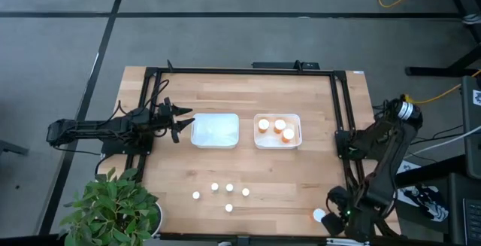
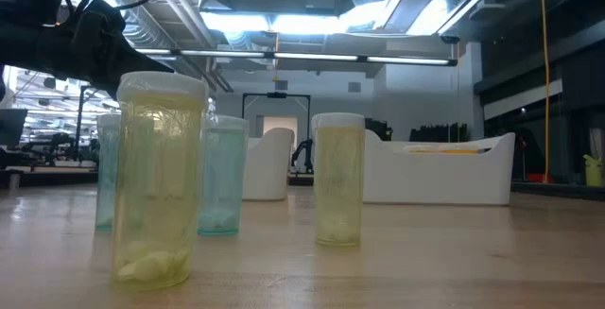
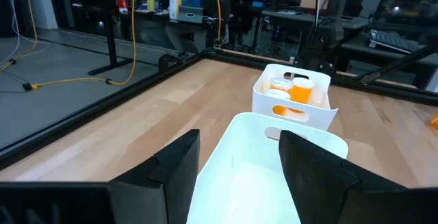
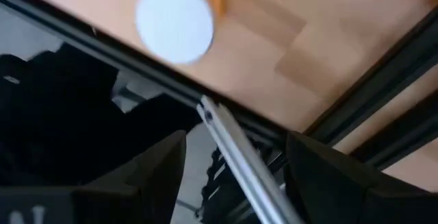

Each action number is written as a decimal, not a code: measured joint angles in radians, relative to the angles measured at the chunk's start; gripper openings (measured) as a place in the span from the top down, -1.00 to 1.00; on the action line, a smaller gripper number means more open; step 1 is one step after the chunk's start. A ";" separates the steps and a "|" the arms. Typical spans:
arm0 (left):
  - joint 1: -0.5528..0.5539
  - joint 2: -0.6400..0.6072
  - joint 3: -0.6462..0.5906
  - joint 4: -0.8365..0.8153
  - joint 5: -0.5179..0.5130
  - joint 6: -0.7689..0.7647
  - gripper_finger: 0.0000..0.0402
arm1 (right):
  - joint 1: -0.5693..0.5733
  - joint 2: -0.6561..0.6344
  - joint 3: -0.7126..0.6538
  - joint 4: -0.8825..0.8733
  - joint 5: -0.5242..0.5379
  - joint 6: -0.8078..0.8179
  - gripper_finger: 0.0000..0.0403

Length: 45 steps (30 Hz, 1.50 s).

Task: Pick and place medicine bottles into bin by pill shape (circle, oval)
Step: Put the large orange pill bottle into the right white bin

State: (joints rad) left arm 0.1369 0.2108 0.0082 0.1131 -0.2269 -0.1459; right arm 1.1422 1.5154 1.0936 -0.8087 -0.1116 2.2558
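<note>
My left gripper (image 1: pixel 183 119) hung with its jaws spread and empty, just left of the left bin (image 1: pixel 216 131), which held nothing I could see. Below that bin, five pale bottles (image 1: pixel 229 188) stood loose on the table (image 1: pixel 301 171). Right of it sat the second bin (image 1: pixel 277 131) with three orange bottles (image 1: pixel 275 129) inside. Far right of the left bin, near the table's lower corner, my right gripper (image 1: pixel 331 217) hovered part open, gripping nothing, beside the fourth orange bottle (image 1: pixel 319 216).
</note>
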 joint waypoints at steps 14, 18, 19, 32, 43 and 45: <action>0.000 0.000 0.000 0.003 -0.001 0.000 0.03 | -0.032 0.247 0.282 -0.155 -0.057 -0.215 -0.26; 0.000 0.000 0.000 0.009 -0.008 0.000 0.03 | -0.043 0.294 0.302 -0.218 -0.084 -0.215 -0.26; 0.000 0.000 0.000 0.010 -0.008 0.000 0.03 | -0.046 0.304 0.302 -0.205 -0.089 -0.216 -0.26; 0.000 0.000 0.000 0.010 -0.008 0.000 0.03 | -0.130 0.351 0.292 -0.211 -0.054 -0.251 -0.26; 0.000 0.000 0.000 0.009 -0.008 0.000 0.03 | -0.170 0.351 0.292 -0.224 -0.039 -0.326 -0.26; 0.000 0.000 0.000 0.009 -0.008 0.000 0.03 | -0.171 0.351 0.292 -0.225 -0.039 -0.328 -0.26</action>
State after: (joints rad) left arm 0.1368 0.2108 0.0082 0.1223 -0.2348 -0.1459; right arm 0.9715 1.8668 1.3857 -1.0332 -0.1503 1.9277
